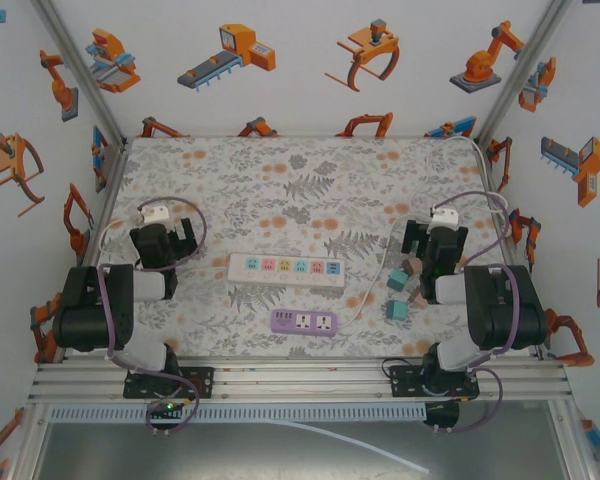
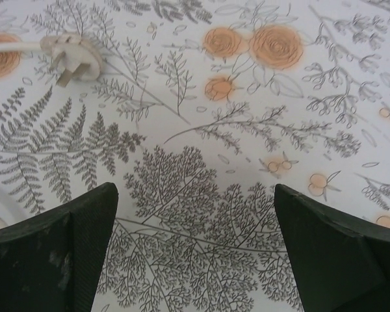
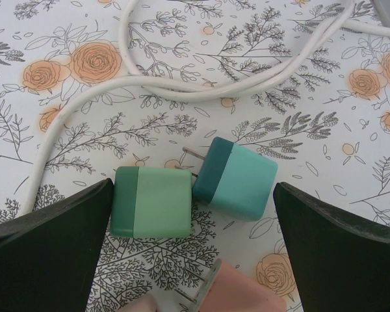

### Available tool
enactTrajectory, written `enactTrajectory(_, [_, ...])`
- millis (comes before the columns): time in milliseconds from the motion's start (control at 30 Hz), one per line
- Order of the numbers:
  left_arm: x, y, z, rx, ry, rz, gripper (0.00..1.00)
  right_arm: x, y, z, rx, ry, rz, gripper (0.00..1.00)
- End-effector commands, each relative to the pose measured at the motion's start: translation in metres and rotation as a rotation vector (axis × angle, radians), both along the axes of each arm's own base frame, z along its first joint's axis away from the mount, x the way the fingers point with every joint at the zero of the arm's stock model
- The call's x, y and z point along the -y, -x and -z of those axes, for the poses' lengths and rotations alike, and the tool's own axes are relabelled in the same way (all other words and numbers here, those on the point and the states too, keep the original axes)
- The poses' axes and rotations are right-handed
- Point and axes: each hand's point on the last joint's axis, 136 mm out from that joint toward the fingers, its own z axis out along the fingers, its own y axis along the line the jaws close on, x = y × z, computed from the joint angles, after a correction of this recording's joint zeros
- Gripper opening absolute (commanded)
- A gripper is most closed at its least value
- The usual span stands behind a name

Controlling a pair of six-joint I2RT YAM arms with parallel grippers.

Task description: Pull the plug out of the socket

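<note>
We judge the pulling all but done: the white power strip (image 1: 286,269) carries no plug that we can see, while the green plug (image 3: 153,201), teal plug (image 3: 237,179) and pink plug (image 3: 240,292) lie loose on the table (image 1: 310,170) to its right. The right pincer (image 3: 194,195) hangs released over them, grasping nothing; the left pincer (image 2: 195,192), left of the strip, is equally released and empty. We can read no brand, label or writing.

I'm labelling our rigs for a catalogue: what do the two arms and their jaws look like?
Both the left arm and right arm have chunky black joint housings, pale grey links and a white block at the wrist. A purple cable loops along each. The jaws are dark, wedge-shaped, with finely ribbed inner faces.
</note>
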Motion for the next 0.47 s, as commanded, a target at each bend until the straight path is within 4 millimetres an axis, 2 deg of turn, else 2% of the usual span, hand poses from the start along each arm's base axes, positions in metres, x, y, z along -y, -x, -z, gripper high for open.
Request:
enactTrajectory(0, [0.0052,-0.0067,-0.0121,0.039,0.008,0.019,0.97,0.0072,-0.0058,-0.0098,0.039,-0.007,0.044,0.99])
enactTrajectory(433, [0.0051,-0.0066,-0.0113,0.034,0.008,0.018,0.97,0.0078,-0.0054,-0.0097,0.039,-0.009,0.043,0.99])
